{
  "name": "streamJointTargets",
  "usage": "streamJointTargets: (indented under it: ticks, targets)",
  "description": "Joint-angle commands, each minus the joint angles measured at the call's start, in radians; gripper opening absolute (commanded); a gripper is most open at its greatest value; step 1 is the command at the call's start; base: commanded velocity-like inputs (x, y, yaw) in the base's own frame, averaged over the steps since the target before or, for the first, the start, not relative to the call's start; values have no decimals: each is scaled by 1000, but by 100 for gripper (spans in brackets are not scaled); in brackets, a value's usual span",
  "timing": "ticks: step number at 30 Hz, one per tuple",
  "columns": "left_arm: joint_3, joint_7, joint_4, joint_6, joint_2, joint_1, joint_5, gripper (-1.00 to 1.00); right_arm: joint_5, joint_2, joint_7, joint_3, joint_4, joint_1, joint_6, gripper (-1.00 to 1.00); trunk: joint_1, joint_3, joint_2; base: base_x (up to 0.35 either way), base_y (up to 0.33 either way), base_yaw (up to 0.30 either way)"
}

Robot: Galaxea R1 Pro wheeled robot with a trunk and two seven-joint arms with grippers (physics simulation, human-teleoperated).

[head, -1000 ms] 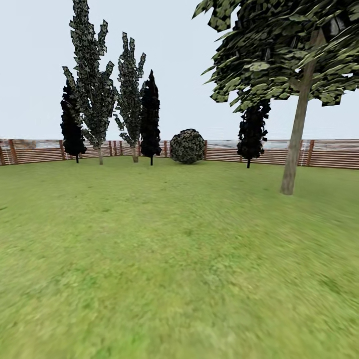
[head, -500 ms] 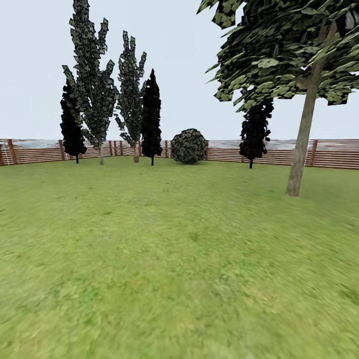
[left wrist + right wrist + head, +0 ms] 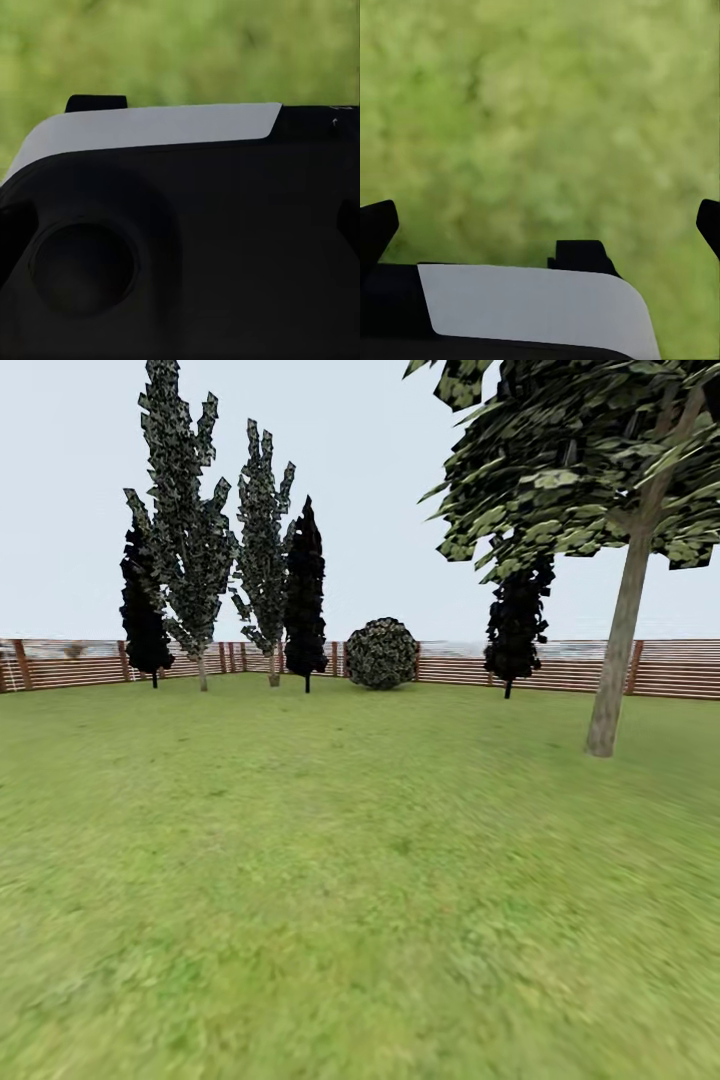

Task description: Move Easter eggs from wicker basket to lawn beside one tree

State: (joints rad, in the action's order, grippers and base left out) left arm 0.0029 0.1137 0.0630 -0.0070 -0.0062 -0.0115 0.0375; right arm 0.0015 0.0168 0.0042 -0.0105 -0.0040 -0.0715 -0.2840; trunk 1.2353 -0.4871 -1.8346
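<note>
Plainly, neither the Easter eggs nor the wicker basket can be placed from these views; what lies ahead in the head view is the lawn [image 3: 330,880], a wide mottled green stretch running back to the brown slat fence [image 3: 560,668]. At the right of that frame stands the tree [image 3: 618,650] with a slim, pale, slightly leaning trunk and a dark blocky crown filling the upper right corner, a fair candidate for the drop spot. Farther back, left of centre, a cluster of narrow conifers [image 3: 300,590] rises against the sky, a round shrub [image 3: 381,653] sits by the fence near centre, and another black conifer [image 3: 515,620] stands behind the pale-trunked tree. Both wrist views look down on blurred grass past dark housing with a white panel; the right gripper [image 3: 540,217] shows two dark tips far apart at the frame's edges with nothing between them, while the left gripper's fingers cannot be judged. The risk from here is mostly navigational: driving on without the basket in sight could waste travel, and eggs set near different trunks would fail the single-tree condition.
</note>
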Motion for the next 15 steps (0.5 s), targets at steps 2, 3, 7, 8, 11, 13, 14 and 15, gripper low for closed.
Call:
streamJointTargets:
  ticks: [2,3,7,8,11,13,14,15]
  targets:
    - [0,3,1,-1,0,-1,4,100,0,0,0,-2,1,-1,-4,100,1,-1,0,315,153,0]
    - [0,3,1,-1,0,-1,4,100,0,0,0,-1,1,-1,-3,100,1,-1,0,315,159,0]
    - [0,3,1,-1,0,-1,4,100,0,0,0,-1,1,-1,-3,100,1,-1,0,315,176,0]
    - [0,3,1,-1,0,-1,4,100,0,0,0,-1,1,-1,-3,100,1,-1,0,314,191,0]
    - [0,3,1,-1,0,-1,4,100,0,0,0,-1,1,-1,-3,100,1,-1,0,310,201,0]
    - [0,3,1,-1,0,-1,4,100,0,0,0,-1,1,-1,-3,100,1,-1,0,307,210,0]
    - [0,3,1,-1,-1,-1,4,100,0,0,0,-1,1,-1,-3,100,1,-1,0,306,212,0]
    - [0,3,1,-1,-1,-1,4,100,0,0,0,-1,1,-1,-3,100,1,-1,0,305,213,0]
